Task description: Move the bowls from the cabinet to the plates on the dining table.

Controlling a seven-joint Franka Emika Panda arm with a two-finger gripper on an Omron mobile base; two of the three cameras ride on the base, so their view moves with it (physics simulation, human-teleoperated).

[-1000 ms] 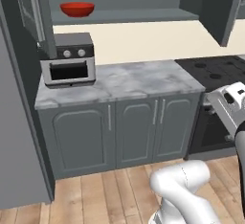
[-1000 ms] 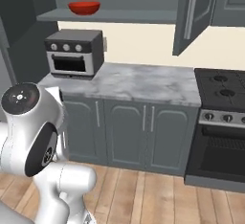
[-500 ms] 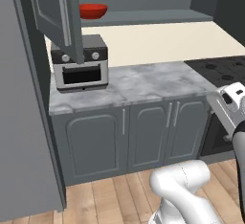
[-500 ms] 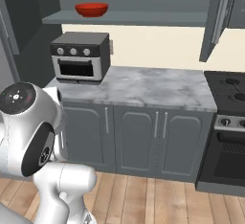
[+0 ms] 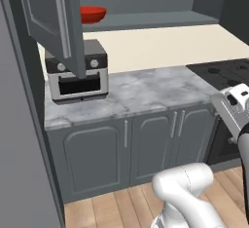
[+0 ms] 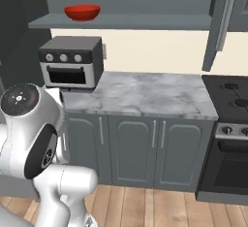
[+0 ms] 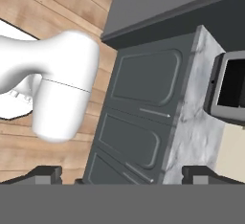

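Marble counter (image 6: 145, 95) bare beside toaster oven (image 6: 71, 63), red bowl (image 6: 82, 12) on cabinet shelf edge, claw (image 7: 122, 174) open.

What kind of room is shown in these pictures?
Most likely a kitchen: a toaster oven stands on a marble counter, a stove is beside it, and a red bowl sits on the cabinet shelf.

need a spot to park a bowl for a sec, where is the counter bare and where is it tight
The marble counter is bare from the toaster oven across to the stove. Its left end is crowded by the toaster oven. On the cabinet shelf, the stretch right of the red bowl is bare up to the open door.
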